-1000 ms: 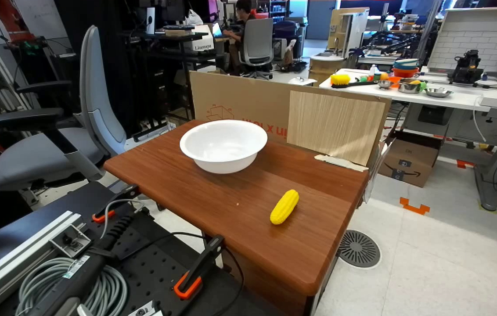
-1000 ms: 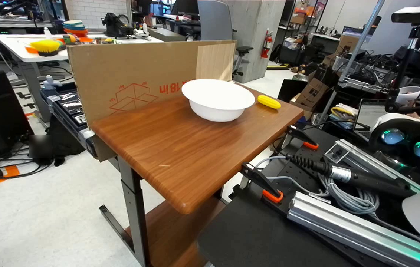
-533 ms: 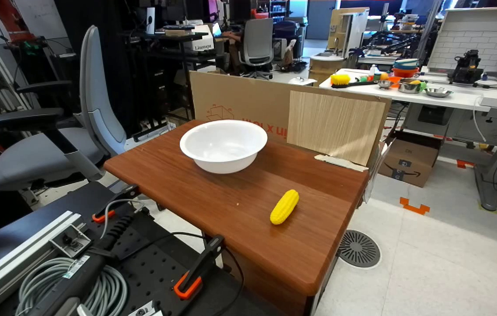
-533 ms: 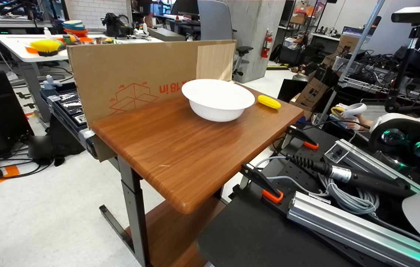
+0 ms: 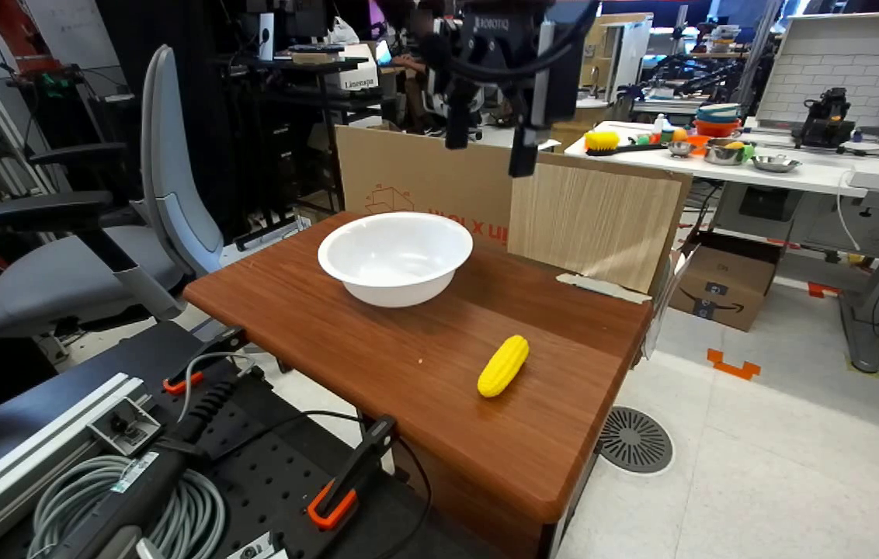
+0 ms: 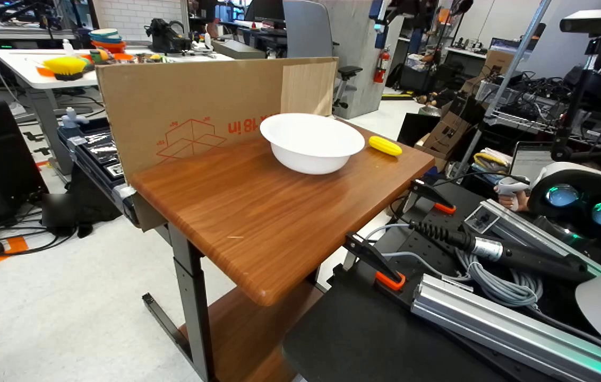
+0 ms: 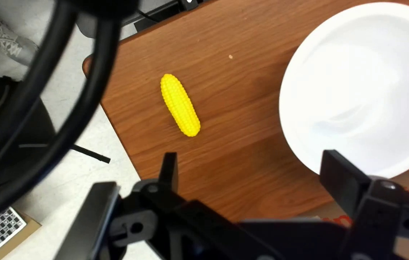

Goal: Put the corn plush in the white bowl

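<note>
The corn plush (image 5: 503,366), a bright-yellow oblong, lies on the brown table, apart from the bowl. It also shows in an exterior view (image 6: 385,146) and in the wrist view (image 7: 180,105). The wide white bowl (image 5: 397,295) stands upright on the table; it also shows in an exterior view (image 6: 311,161) and at the right of the wrist view (image 7: 356,90). Nothing shows inside it. My gripper (image 5: 490,151) is open and empty, high above the table. In the wrist view my gripper (image 7: 249,155) has its fingers wide apart, with the plush beyond the left finger and the right finger overlapping the bowl's rim.
A cardboard panel (image 5: 424,167) with a wood-patterned piece (image 5: 595,221) stands along the table's far edge. Black-and-orange clamps (image 5: 342,497) hold the near edge, beside a black platform with coiled cable (image 5: 199,497). A grey chair (image 5: 175,194) stands beside the table.
My gripper has come into view at the top of an exterior view, and part of the arm shows at the top edge in an exterior view. The plush and the bowl have not moved.
</note>
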`<action>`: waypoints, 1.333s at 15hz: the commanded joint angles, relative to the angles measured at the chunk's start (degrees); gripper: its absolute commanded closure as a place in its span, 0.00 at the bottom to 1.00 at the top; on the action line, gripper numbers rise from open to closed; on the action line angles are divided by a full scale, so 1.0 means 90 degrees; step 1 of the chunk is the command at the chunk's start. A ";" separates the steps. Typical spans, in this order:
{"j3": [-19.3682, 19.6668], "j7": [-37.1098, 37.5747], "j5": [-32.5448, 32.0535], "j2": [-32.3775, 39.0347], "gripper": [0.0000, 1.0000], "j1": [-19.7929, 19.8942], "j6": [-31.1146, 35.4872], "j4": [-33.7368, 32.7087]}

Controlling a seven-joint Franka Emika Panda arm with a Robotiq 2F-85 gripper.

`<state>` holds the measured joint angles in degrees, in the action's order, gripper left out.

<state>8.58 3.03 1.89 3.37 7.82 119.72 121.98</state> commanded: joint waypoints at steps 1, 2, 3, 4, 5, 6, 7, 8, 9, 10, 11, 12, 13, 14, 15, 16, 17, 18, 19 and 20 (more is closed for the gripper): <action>0.0056 -0.0612 0.0246 0.0743 0.00 0.0175 0.0358 -0.0388; 0.0066 -0.0728 0.0192 0.0883 0.00 0.0221 0.0545 -0.0355; 0.0072 -0.0816 0.0153 0.0990 0.00 0.0259 0.0686 -0.0339; 0.0089 -0.0910 0.0066 0.1086 0.00 0.0294 0.0848 -0.0281; 0.0117 -0.0987 -0.0026 0.1152 0.00 0.0327 0.1057 -0.0197; 0.0142 -0.1060 -0.0069 0.1232 0.00 0.0370 0.1243 -0.0129; 0.0168 -0.1099 -0.0114 0.1320 0.00 0.0406 0.1405 -0.0094; 0.0199 -0.1128 -0.0156 0.1430 0.00 0.0443 0.1471 -0.0099; 0.0224 -0.1139 -0.0214 0.1532 0.00 0.0458 0.1589 -0.0072; 0.0231 -0.1169 -0.0256 0.1596 0.00 0.0471 0.1682 -0.0032; 0.0236 -0.1179 -0.0335 0.1658 0.00 0.0464 0.1807 0.0012; 0.0229 -0.1162 -0.0402 0.1745 0.00 0.0454 0.1867 0.0010; 0.0220 -0.1140 -0.0453 0.1821 0.00 0.0444 0.1921 0.0011; 0.0208 -0.1129 -0.0525 0.1885 0.00 0.0423 0.1979 0.0029; 0.0201 -0.1112 -0.0588 0.1947 0.00 0.0403 0.2017 0.0045; 0.0197 -0.1056 -0.0687 0.2043 0.00 0.0365 0.2039 0.0030; 0.0184 -0.0996 -0.0755 0.2146 0.00 0.0332 0.2075 0.0002; 0.0178 -0.0942 -0.0827 0.2231 0.00 0.0299 0.2090 -0.0018; 0.0173 -0.0883 -0.0895 0.2323 0.00 0.0260 0.2113 -0.0024; 0.0172 -0.0828 -0.0960 0.2402 0.00 0.0224 0.2146 -0.0022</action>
<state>10.06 -6.24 -4.59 22.52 10.90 136.73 122.14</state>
